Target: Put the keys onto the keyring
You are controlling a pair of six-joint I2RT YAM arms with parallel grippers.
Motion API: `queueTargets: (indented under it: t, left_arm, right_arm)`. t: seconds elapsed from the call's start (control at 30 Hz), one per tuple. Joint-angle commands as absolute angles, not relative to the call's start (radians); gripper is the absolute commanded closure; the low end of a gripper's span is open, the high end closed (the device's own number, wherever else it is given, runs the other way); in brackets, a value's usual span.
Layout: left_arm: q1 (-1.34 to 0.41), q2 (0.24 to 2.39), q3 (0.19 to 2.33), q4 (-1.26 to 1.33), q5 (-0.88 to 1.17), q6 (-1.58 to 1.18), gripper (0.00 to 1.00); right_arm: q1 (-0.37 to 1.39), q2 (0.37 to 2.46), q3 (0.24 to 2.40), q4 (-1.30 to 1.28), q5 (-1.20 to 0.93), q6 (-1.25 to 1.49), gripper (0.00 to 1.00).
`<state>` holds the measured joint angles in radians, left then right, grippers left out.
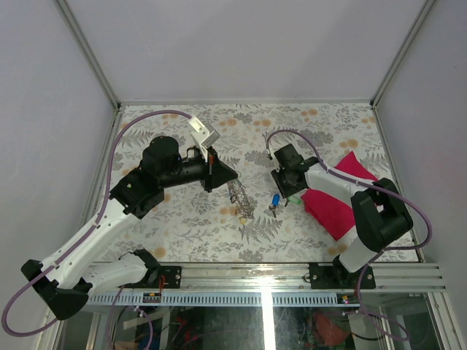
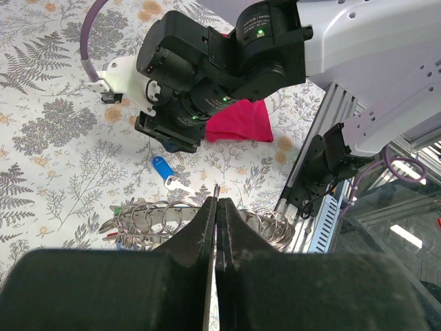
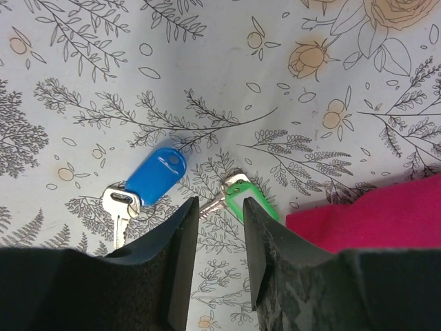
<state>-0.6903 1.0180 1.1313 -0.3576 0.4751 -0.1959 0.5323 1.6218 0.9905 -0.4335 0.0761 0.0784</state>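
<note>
Two keys lie loose on the counter (image 1: 182, 219), neither yet on the keyring (image 1: 241, 201). In the top view that cluster of grey rings hangs from the left hand. The blue-headed key (image 3: 157, 176) is just beside it at 3 o'clock, and the green-headed key (image 3: 251, 201) is a touch further the same way. The red cloth (image 1: 332, 200) lies beyond them at 3 o'clock.

A little farther back, the right hand (image 3: 219, 203) hangs over the keys with its fingers parted and nothing between them. In its own camera the blue head sits at 10 o'clock of the gap and the green head at 1 o'clock, partly behind one finger.

The left hand (image 2: 216, 201) is closed. A thin sliver of metal shows at its tips, which I judge to be the ring's edge pinched there.

The step in hand looks like picking up a first key. The gap sits nearest the green one, so the next move calls for lowering the fingers around its head, closing, then carrying it toward 9 o'clock to the held ring.
</note>
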Motion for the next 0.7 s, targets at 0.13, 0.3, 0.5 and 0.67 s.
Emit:
queueTargets:
  t: [0.13, 0.3, 0.5, 0.67]
  left_arm:
    - [-0.693, 0.993, 1.161, -0.288, 0.488, -0.210, 1.00]
    - [-0.693, 0.993, 1.161, -0.287, 0.484, -0.210, 1.00]
    - [-0.693, 0.991, 1.158, -0.290, 0.482, -0.210, 1.00]
    - [-0.693, 0.989, 1.158, -0.291, 0.479, -0.208, 1.00]
  right_arm:
    - [0.549, 1.677, 1.032, -0.443, 0.141, 0.044, 0.61]
    - [0.562, 1.712, 1.038, -0.436, 0.151, 0.040, 0.60]
    - [0.576, 1.748, 1.051, -0.442, 0.193, 0.034, 0.63]
    - [0.581, 1.756, 1.053, -0.444, 0.205, 0.034, 0.67]
